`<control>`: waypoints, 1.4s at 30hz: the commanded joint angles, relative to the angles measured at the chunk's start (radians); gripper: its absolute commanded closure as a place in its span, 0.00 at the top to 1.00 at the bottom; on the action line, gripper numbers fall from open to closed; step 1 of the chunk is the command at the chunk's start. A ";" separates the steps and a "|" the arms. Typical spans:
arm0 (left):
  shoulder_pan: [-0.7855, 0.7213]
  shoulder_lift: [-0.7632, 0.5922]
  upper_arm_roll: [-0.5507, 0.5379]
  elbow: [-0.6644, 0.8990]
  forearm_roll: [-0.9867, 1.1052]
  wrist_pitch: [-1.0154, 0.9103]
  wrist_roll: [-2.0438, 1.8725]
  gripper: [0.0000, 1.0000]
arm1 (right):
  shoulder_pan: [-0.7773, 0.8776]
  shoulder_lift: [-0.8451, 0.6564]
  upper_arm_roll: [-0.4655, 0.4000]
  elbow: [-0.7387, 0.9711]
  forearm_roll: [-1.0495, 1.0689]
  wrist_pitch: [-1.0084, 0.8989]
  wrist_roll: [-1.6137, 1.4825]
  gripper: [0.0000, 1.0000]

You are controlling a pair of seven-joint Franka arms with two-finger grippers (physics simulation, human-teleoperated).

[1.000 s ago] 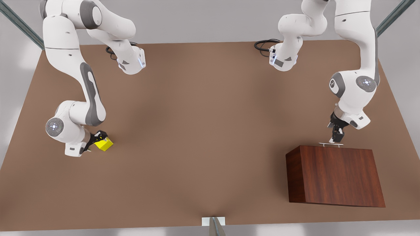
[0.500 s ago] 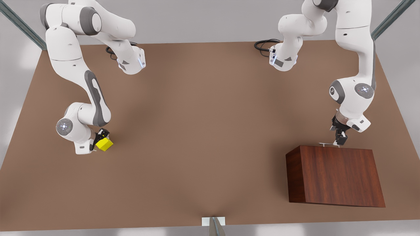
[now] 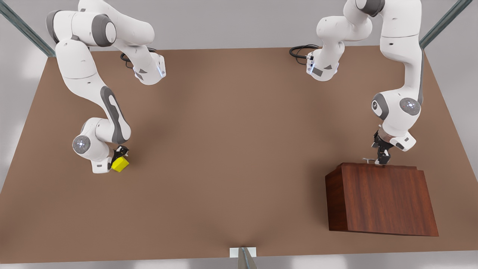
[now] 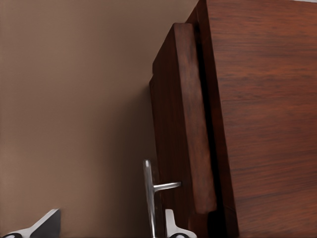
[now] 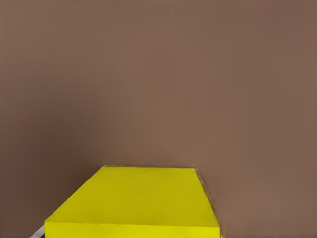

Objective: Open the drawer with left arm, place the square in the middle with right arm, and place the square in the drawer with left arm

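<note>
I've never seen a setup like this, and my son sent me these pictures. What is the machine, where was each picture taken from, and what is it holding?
These are simulator renders of two white robot arms over a brown table. The wide picture looks down from a camera off the arms; the other two come from cameras on the arms' wrists. On the front view's right, the left gripper is at the silver handle of a wooden box; its drawer stands slightly out. On the front view's left, the right gripper is at a yellow square, seen close in its wrist view. The left gripper is not closed on the handle; I cannot tell whether the right gripper is closed on anything.
</note>
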 commanded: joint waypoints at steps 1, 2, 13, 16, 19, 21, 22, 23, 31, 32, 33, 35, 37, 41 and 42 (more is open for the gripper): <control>0.000 0.000 0.000 -0.001 -0.001 0.000 0.000 1.00 | 0.002 0.002 0.000 0.001 0.001 0.007 0.000 0.88; 0.000 -0.005 0.000 -0.012 -0.001 0.000 0.000 1.00 | 0.002 0.001 0.000 0.001 0.001 0.015 0.000 0.86; 0.000 -0.106 0.000 -0.112 -0.001 -0.034 -0.014 1.00 | 0.005 -0.019 0.000 0.007 -0.004 -0.002 0.006 0.67; 0.000 -0.150 0.000 -0.156 -0.001 -0.037 -0.016 1.00 | 0.006 -0.045 0.002 0.009 -0.002 -0.030 0.017 0.66; 0.000 -0.164 0.003 -0.166 -0.001 -0.048 -0.016 1.00 | 0.005 -0.041 0.002 0.009 -0.002 -0.028 0.017 0.60; 0.000 -0.180 0.005 -0.169 -0.001 -0.077 -0.016 1.00 | 0.026 -0.064 0.002 0.010 -0.002 -0.034 0.045 0.61; 0.000 -0.187 0.011 -0.169 -0.001 -0.081 -0.014 1.00 | 0.060 -0.093 0.006 0.012 -0.004 -0.079 0.138 0.61; 0.000 -0.195 0.012 -0.181 -0.001 -0.080 -0.014 1.00 | 0.080 -0.113 0.018 0.012 -0.004 -0.094 0.184 0.61; 0.000 -0.209 0.055 -0.202 0.004 -0.092 -0.006 1.00 | 0.491 -0.019 0.206 0.309 -0.016 -0.176 0.834 0.61; 0.000 -0.209 0.060 -0.202 0.004 -0.101 -0.003 1.00 | 0.543 0.014 0.207 0.370 -0.034 -0.177 0.873 0.61; 0.000 -0.209 0.064 -0.202 0.004 -0.104 -0.003 1.00 | 0.587 0.056 0.213 0.433 -0.036 -0.177 0.908 0.61; 0.000 -0.235 0.072 -0.202 0.007 -0.152 -0.002 1.00 | 0.618 0.156 0.276 0.559 -0.036 -0.177 0.945 0.63; 0.000 -0.273 0.083 -0.204 0.010 -0.203 0.000 1.00 | 0.667 0.232 0.293 0.624 -0.039 -0.174 1.003 0.62; -0.003 -0.373 0.087 -0.202 0.054 -0.356 0.001 1.00 | 0.701 0.311 0.330 0.728 -0.070 -0.166 1.057 0.63; -0.009 -0.413 0.087 -0.199 0.095 -0.400 0.009 1.00 | 0.703 0.335 0.331 0.771 -0.070 -0.166 1.059 0.64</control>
